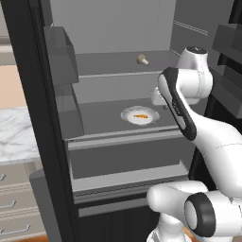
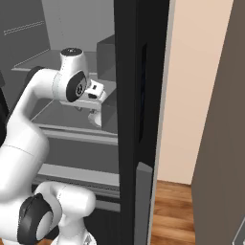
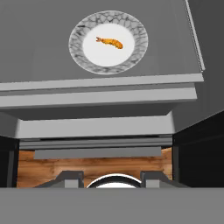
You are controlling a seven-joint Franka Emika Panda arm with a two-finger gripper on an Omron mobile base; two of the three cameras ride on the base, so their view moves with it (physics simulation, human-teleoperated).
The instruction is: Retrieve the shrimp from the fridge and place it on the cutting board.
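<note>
Inside the fridge [image 1: 118, 28], arm bent forward, end effector [image 3: 112, 176] part-open, empty, short of shrimp [image 3: 110, 42] on plate [image 3: 78, 52]

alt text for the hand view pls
An orange shrimp lies in the middle of a white plate on a grey fridge shelf, seen from above. Below the shelf are drawer fronts and wood floor, and the gripper's fingertips are empty.

No readable text, labels or numbers anywhere

One shrimp [image 3: 110, 42], one plate [image 3: 81, 54], one mushroom [image 1: 142, 59], one fridge [image 1: 28, 85].
</note>
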